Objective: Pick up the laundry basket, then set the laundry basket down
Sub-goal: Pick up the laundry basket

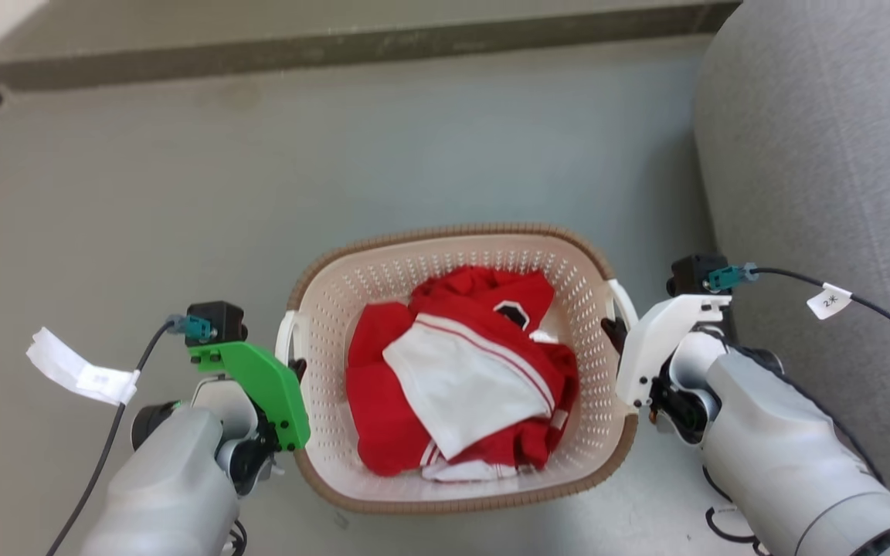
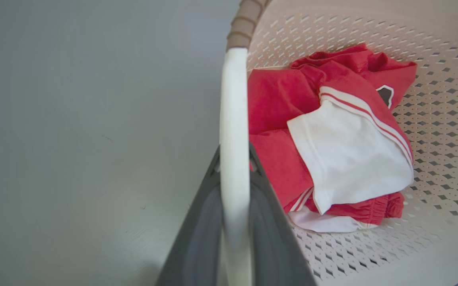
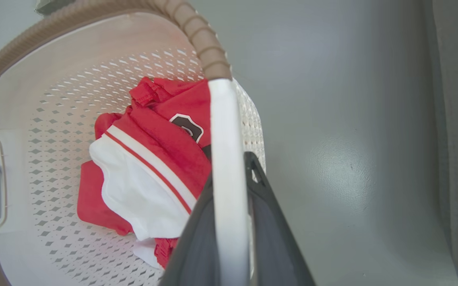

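Observation:
The laundry basket [image 1: 453,233] is cream and perforated with a brown woven-look rim. It sits between my two arms over the grey floor, holding red and white clothes [image 1: 460,371]. My left gripper [image 1: 296,369] is shut on the basket's white left handle [image 2: 235,119], with a dark finger on each side of the bar. My right gripper [image 1: 613,328] is shut the same way on the white right handle [image 3: 223,139]. I cannot tell whether the basket rests on the floor or hangs just above it.
A grey upholstered sofa side [image 1: 823,154] stands close to the right of my right arm. A dark low ledge [image 1: 337,38] runs along the far side. Open grey floor [image 1: 144,193] lies ahead and to the left. Tagged cables [image 1: 827,300] trail from both wrists.

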You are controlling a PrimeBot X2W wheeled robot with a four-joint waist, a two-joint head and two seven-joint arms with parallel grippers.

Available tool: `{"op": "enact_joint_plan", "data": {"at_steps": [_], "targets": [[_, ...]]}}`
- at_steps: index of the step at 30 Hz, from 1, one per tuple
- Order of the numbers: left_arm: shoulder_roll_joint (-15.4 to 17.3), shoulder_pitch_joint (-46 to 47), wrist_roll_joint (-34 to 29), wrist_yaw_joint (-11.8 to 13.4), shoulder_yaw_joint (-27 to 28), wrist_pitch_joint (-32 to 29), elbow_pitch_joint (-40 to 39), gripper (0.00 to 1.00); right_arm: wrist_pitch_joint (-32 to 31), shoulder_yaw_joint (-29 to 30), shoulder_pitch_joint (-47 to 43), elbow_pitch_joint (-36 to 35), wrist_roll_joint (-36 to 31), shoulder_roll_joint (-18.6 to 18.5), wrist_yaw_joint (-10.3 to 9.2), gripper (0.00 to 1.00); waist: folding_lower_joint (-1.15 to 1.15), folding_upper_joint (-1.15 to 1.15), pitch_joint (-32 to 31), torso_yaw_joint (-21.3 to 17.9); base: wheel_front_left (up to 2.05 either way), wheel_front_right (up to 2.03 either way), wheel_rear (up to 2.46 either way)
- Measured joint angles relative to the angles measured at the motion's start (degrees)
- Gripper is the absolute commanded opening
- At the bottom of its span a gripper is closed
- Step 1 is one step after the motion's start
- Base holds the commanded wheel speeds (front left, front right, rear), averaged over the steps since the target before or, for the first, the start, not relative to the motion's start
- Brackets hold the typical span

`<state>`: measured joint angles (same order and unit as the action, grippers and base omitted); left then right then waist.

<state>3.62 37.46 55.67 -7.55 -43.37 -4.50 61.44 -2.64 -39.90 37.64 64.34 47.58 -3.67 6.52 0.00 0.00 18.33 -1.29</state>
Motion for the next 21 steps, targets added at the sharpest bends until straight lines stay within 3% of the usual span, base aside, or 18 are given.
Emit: {"op": "enact_joint_plan", "data": {"at_steps": [11, 21], "targets": [[-0.01, -1.47, 1.83, 0.00, -1.22, -4.15, 0.79, 0.00, -3.24, -1.08, -2.24, 0.66, 2.72, 0.09, 0.00, 0.00, 0.00, 0.00, -7.25, -1.70, 0.00, 0.00, 0.00], [-0.05, -3.37, 3.76, 0.00, -1.47, -7.08, 1.18, 0.00, -5.77, -2.57, -3.42, 0.77, 4.56, 0.07, -0.03, 0.00, 0.00, 0.00, -9.78, -2.46, 0.00, 0.00, 0.00]]}}
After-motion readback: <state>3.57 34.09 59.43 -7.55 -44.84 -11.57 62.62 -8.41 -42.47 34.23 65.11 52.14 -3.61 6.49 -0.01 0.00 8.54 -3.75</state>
